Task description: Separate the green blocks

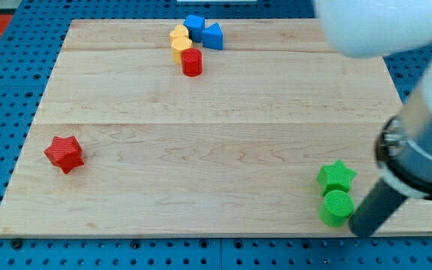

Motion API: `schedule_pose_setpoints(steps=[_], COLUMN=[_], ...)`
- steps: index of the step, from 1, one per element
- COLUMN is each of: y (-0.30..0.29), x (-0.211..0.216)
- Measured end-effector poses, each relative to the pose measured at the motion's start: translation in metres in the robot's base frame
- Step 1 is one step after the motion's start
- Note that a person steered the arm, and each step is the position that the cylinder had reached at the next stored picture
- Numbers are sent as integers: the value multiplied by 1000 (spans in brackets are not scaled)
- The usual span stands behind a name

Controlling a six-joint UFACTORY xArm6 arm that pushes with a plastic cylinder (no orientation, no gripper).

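A green star block lies near the board's bottom right corner. A green round block sits just below it, touching it. My dark rod comes down from the view's right, and my tip rests on the board just right of and slightly below the green round block, touching or almost touching it.
A red star block lies at the view's left. At the view's top a cluster holds two blue blocks, two yellow blocks and a red cylinder. The wooden board edge runs just below the green blocks.
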State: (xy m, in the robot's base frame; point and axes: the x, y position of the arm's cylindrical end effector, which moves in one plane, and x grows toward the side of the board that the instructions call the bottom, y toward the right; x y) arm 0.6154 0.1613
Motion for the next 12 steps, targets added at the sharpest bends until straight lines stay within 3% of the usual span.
schedule_pose_setpoints(steps=[2, 3, 5, 6, 8, 9, 12], y=[-104, -74, -56, -13, 19, 2, -134], x=[-49, -62, -4, 2, -40, -62, -142])
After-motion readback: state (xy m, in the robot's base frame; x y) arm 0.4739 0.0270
